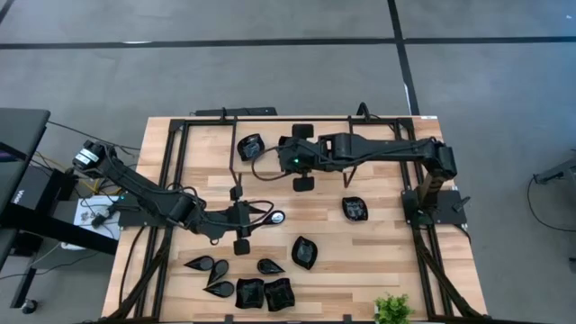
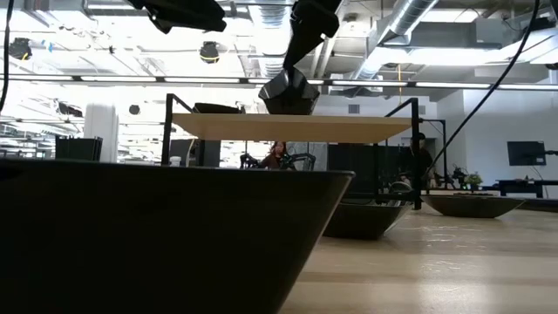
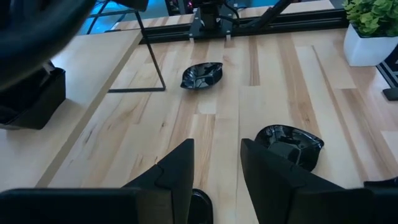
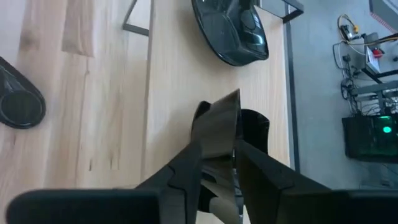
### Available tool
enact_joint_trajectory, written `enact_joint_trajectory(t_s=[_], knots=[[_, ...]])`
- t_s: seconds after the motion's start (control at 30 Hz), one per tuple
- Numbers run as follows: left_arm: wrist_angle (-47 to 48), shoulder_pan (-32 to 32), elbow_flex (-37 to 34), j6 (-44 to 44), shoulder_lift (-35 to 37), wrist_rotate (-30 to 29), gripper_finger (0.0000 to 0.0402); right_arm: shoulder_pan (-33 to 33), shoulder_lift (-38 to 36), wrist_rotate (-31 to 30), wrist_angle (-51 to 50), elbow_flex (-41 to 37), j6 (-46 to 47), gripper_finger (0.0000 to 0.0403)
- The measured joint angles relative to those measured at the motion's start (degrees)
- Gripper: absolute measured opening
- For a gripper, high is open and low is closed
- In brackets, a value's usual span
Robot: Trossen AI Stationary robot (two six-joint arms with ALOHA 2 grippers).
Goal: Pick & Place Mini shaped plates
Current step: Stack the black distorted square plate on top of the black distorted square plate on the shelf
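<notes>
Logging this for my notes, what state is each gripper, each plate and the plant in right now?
right gripper: shut on a plate.
that plate: on edge, lifted off the table.
left gripper: open, empty.
loose plates: lying on the table, except one on the raised shelf.
plant: upright.

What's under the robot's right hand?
A shiny black plate, standing on edge at the right hand, with the raised wooden shelf below. The spot straight beneath the plate is hidden.

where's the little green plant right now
In the high view the green plant sits at the table's near edge on the right side, below the right arm's base, with the wavy plate its nearest dish to the left.
</notes>
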State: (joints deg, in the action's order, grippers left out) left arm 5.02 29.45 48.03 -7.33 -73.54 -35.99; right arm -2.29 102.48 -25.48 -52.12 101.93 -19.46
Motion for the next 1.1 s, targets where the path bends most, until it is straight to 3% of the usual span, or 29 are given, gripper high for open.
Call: enact_joint_trajectory(t_s=[0.4, 0.5, 0.67, 0.8, 1.1], knots=[[0.0, 0.0, 0.0, 0.0, 0.0, 0.0, 0.0133, -0.39, 0.0, 0.13, -0.33, 0.0, 0.03, 0.0091], [0.0, 0.0, 0.0, 0.0, 0.0, 0.0, 0.0133, -0.6, 0.0, -0.16, -0.34, 0.0, 0.39, 0.0073], [0.0, 0.0, 0.0, 0.0, 0.0, 0.0, 0.0133, -1.23, 0.0, 0.16, -3.03, -0.02, 0.41, 0.001], [0.0, 0.0, 0.0, 0.0, 0.0, 0.0, 0.0133, -1.74, 0.0, 0.01, -3.65, -0.02, 0.36, 0.0015], [0.0, 0.0, 0.0, 0.0, 0.0, 0.02, 0.0133, -1.73, -0.11, 0.41, -3.34, -0.02, -14.02, 0.0008]])
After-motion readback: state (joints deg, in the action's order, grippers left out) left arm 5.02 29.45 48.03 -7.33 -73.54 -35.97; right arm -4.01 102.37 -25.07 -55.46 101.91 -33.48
